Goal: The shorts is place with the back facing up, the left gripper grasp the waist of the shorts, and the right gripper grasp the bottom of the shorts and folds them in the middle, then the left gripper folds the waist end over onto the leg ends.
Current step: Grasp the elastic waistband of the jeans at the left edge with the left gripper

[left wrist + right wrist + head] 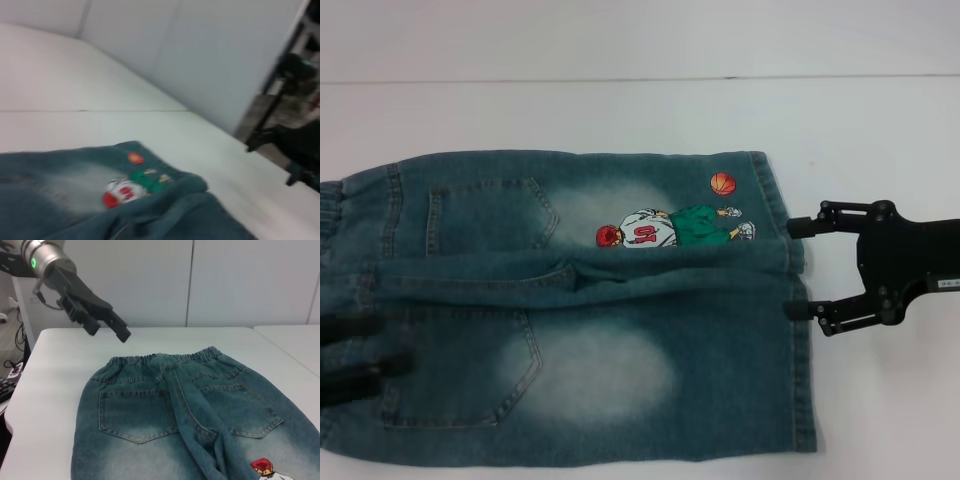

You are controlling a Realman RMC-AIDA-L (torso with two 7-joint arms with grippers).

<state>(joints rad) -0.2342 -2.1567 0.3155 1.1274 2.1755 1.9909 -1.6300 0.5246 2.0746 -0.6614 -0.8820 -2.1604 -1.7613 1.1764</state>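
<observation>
- Plainly, the shorts (590, 310) lie flat, back up, on the white table (620, 110); waist (165, 358) toward the robot's left, hems (798, 300) toward its right.
- Denim looks soft and limp, likely to sag; best pinched at the ruched band and stitched hems.
- Right gripper (800, 268) sits just beside the hems, jaws wide, holding nothing.
- Left gripper (107, 327) hovers above the waist; its jaws are open.

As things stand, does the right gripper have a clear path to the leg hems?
Probably yes. The right gripper sits open just off the leg hems of the shorts, level with the gap between the legs, with only bare table around it.
</observation>
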